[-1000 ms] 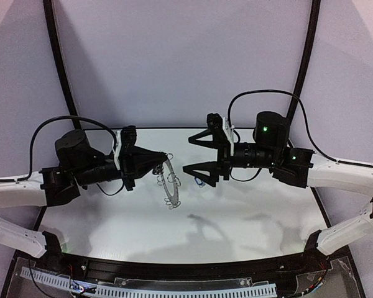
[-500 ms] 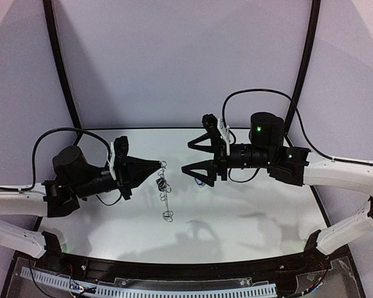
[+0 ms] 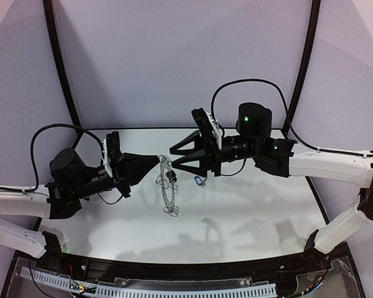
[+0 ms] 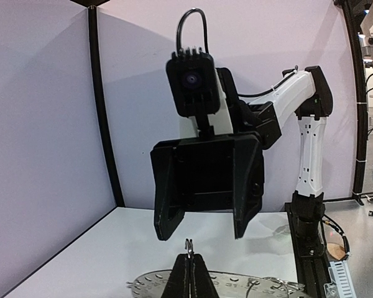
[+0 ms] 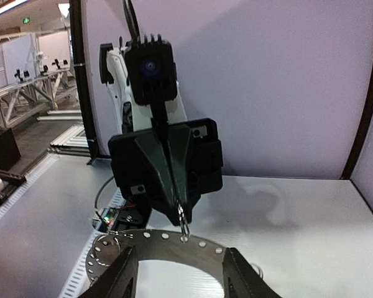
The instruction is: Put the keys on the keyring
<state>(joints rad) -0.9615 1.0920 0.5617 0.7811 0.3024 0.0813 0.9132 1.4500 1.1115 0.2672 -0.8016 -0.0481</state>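
Note:
The keyring (image 3: 168, 189), a flat grey disc with small wire loops round its rim, hangs above the table from my left gripper (image 3: 159, 160). That gripper is shut on one wire loop (image 4: 188, 246) at the ring's top edge. My right gripper (image 3: 173, 159) faces it, nose to nose. Its fingers (image 5: 120, 274) stand apart on either side of the ring's upper arc (image 5: 168, 243), and I see no contact. A key with a blue tag (image 3: 199, 180) lies on the table below the right gripper. A small dark piece (image 3: 171, 177) dangles on the ring.
The white table (image 3: 248, 211) ends in black rails at both sides and a cable tray (image 3: 174, 288) along the near edge. Purple walls close the back and the sides. Both arms reach inward and meet over the table's middle.
My right gripper has moved left up to the ring and its jaws have narrowed. The left gripper has kept its grip on the loop; the hanging ring has turned and swung.

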